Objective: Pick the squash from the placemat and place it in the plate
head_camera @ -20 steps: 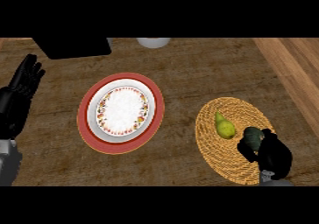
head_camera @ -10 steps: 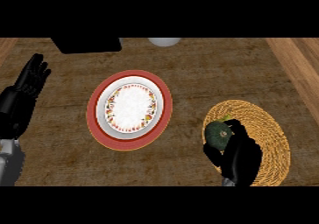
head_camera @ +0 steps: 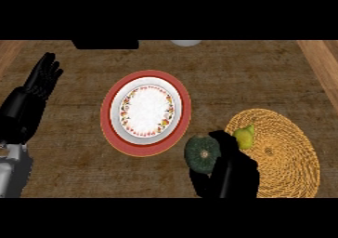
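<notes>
Wooden counter (head_camera: 75,172) | right hand (head_camera: 230,174) curled round squash (head_camera: 202,149), off the placemat (head_camera: 285,155) | step: carrying | next: move over plate (head_camera: 147,111), let go | left hand (head_camera: 38,86) open, resting

A short strip of bare counter (head_camera: 82,167) is being left between the squash (head_camera: 202,152), which is being held in the right hand (head_camera: 226,174), and the rim of the plate (head_camera: 146,113); nothing is standing in it. The plate's white middle is lying uncovered. A pear (head_camera: 244,136) is lying just beside the right hand on the placemat (head_camera: 281,153). The left side is being occupied by the open left hand (head_camera: 31,100).
</notes>
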Action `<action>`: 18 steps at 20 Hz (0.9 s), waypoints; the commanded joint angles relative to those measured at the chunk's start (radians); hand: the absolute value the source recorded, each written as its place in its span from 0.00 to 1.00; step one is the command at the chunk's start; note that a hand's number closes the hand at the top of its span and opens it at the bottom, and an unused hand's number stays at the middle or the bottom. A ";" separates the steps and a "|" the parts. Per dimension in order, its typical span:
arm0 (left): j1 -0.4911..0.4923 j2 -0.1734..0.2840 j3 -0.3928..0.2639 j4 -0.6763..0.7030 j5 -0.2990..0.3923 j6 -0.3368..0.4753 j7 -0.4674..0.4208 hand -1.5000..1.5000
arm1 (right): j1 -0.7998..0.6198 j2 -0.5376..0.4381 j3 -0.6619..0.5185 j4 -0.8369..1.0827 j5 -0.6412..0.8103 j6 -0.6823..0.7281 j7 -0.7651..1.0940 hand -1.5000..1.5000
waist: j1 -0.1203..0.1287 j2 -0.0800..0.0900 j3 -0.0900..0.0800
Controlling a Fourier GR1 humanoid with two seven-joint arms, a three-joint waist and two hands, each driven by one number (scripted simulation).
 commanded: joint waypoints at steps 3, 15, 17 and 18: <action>-0.033 -0.022 -0.025 0.013 -0.012 -0.002 -0.021 0.50 | -0.167 0.012 0.020 0.014 -0.024 0.034 0.275 1.00 | 0.040 0.021 0.003; -0.090 -0.021 -0.034 0.040 -0.002 -0.033 -0.021 0.50 | -0.406 0.012 -0.217 0.281 -0.225 -0.016 0.275 1.00 | 0.092 0.034 0.005; -0.107 -0.027 -0.036 0.044 -0.003 -0.026 -0.010 0.50 | -0.448 0.012 -0.236 0.364 -0.247 -0.025 0.275 1.00 | 0.104 0.038 0.005; -0.128 -0.036 -0.052 0.027 -0.007 -0.020 0.016 0.50 | -0.479 0.012 -0.262 0.396 -0.257 -0.026 0.275 1.00 | 0.105 0.037 0.006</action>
